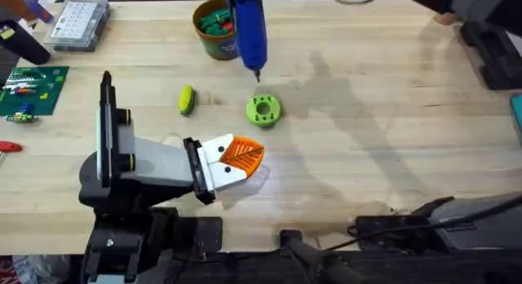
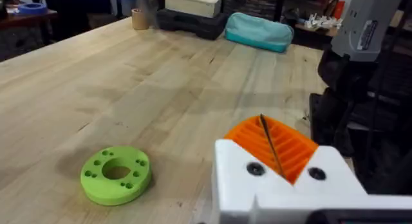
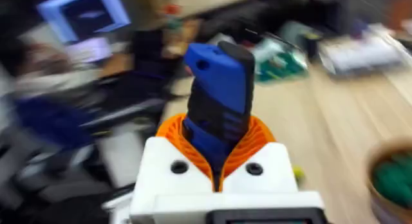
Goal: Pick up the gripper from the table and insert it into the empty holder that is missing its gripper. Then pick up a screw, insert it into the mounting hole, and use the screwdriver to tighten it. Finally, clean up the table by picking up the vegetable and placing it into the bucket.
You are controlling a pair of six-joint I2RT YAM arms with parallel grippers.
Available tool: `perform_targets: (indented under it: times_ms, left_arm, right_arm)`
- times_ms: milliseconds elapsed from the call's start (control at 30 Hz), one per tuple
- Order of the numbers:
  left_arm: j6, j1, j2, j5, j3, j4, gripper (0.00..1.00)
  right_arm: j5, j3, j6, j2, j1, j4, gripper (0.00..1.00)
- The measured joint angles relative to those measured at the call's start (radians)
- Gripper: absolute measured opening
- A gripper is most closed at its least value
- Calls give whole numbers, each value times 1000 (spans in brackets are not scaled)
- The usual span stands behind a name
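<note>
Right wrist view: the right claw (image 3: 219, 166) is clamped on the blue pen-shaped plastic screwdriver (image 3: 219, 102); overhead, its metal tip hangs above the pale wooden bench (image 1: 367, 113), near the flat lime-green ring disc (image 1: 263, 108); the left claw (image 2: 283, 153) is pressed together, empty

Pale wood-grain table (image 1: 367, 145), glossy blue plastic screwdriver (image 1: 249, 27)

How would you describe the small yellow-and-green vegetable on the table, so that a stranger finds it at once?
Start at the round brown bucket near the far edge of the wooden table, and come toward the arm bases. The vegetable lies alone on bare wood, left of the flat lime-green ring disc. Unlike the disc, it is a small oval, yellow with green, with no holes.
</note>
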Motion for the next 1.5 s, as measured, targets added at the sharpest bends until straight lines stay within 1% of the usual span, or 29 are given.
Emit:
perform_targets:
  times_ms: [67, 133, 200, 300, 433, 667, 800, 933, 1067, 1233, 1333, 1500]
  left_arm:
    - [0, 0, 0, 0, 0, 0, 4]
    - [0, 0, 0, 0, 0, 0, 4]
    - [0, 0, 0, 0, 0, 0, 4]
    - [0, 0, 0, 0, 0, 0, 4]
    - [0, 0, 0, 0, 0, 0, 4]
    - [0, 0, 0, 0, 0, 0, 4]
    - [0, 0, 0, 0, 0, 0, 4]
    - [0, 12, 0, -2, 0, 1, 4]
    - [0, 42, 0, -28, 0, 6, 4]
    - [0, 80, 0, -69, 0, 13, 4]
    - [0, 92, 0, -83, 0, 16, 4]
    - [0, 94, 0, -91, 0, 17, 4]
  right_arm:
    - [135, 1, -106, 0, 4, -157, 14]
    - [261, 1, -214, 2, 11, -274, 14]
    - [348, 1, -317, 2, 14, -360, 14]
    - [439, 1, -442, 2, 12, -450, 14]
    - [557, 1, -564, 2, 11, -566, 14]
    - [834, 1, -778, -14, 11, -744, 14]
    - [997, 2, -963, -31, 10, -847, 14]
    - [1128, 2, -1182, -23, 4, -963, 14]
    - [1215, 2, -1342, 21, -16, -976, 14]
    - [1261, 3, -1473, 139, -57, -972, 14]
    - [1272, 2, -1519, 214, -78, -959, 14]
    - [1289, 2, -1553, 309, -97, -928, 14]
